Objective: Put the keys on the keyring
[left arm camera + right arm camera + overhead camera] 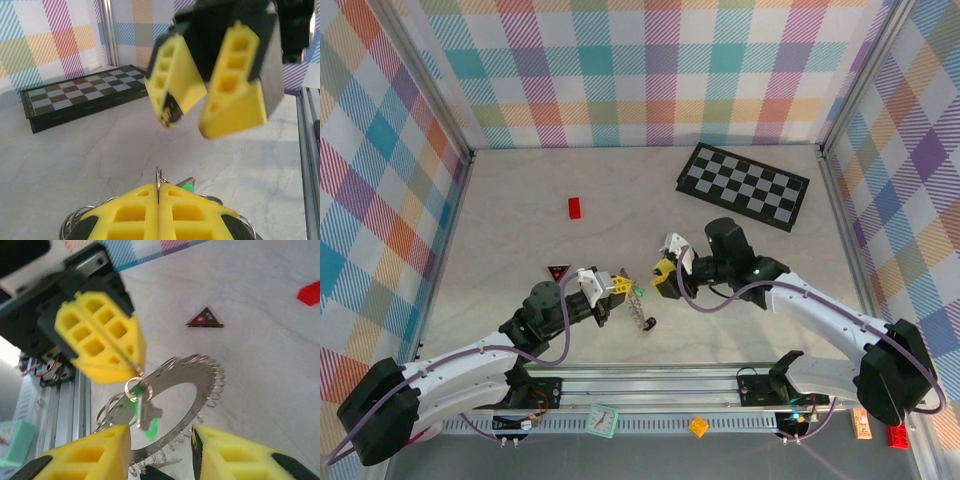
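Right wrist view is showing the left gripper clamping shut on the keyring, the green key dangling beneath its tips, while the right gripper is gaping below. Closing off-centre, it is risking swinging the green key away or tugging the keyring free.

Bright even light; soft shadows; wrist close-ups blurred.

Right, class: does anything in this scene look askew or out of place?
The chequered board lies skewed to the back wall, at far right. A red brick sits alone, left of centre. Nothing looks spilled or damaged.
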{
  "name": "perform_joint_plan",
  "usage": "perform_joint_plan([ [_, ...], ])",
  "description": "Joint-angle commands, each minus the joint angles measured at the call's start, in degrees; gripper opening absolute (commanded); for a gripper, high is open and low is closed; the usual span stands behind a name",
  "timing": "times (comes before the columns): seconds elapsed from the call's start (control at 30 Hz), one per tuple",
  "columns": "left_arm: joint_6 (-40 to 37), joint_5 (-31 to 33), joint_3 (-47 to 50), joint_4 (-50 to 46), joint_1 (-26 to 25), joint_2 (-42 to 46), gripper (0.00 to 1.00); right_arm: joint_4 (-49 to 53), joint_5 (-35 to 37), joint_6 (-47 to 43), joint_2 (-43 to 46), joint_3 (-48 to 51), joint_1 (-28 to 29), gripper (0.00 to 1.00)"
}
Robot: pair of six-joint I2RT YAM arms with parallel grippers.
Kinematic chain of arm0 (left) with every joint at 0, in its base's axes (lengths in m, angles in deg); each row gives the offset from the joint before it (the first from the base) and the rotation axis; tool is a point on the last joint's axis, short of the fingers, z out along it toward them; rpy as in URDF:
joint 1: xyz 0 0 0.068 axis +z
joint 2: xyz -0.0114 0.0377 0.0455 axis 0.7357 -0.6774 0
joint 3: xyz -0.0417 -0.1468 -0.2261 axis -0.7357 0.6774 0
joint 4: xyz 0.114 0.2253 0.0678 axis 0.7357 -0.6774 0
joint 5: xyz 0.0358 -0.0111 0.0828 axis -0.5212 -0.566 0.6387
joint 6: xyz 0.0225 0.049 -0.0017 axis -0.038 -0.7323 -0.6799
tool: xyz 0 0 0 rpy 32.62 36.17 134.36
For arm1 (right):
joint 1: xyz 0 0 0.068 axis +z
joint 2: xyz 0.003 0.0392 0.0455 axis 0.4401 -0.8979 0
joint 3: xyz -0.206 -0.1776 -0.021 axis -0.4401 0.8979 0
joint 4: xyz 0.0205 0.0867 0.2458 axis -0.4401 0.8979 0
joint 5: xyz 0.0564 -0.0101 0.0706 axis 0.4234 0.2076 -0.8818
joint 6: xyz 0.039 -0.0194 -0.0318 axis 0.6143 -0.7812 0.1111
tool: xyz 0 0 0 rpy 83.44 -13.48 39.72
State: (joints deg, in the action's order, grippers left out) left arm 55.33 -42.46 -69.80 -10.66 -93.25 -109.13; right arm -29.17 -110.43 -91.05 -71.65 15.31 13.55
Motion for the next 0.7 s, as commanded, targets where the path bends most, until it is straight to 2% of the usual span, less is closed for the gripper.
perform_joint_plan([
  [0.0, 2.5, -1.8, 0.6, 8.0, -0.3, -0.1, 0.0, -2.1, -4.2, -8.2, 0.6, 0.6, 1.1, 0.37],
  [0.2, 3.6, -2.7, 0.6, 9.7, -0.3, -1.3, 0.0, -3.2, 0.8, -12.0, -0.2, 2.8, 4.5, 0.37],
  [0.4, 3.9, -3.5, 0.6, 9.8, -0.3, -1.7, 0.0, -6.7, 7.4, -11.7, -0.9, 3.9, 5.9, 0.35],
  [0.67, 3.8, -3.5, 0.6, 9.4, -0.3, -1.8, 0.0, -9.2, 10.1, -11.0, 0.3, 5.4, 6.0, 0.37],
])
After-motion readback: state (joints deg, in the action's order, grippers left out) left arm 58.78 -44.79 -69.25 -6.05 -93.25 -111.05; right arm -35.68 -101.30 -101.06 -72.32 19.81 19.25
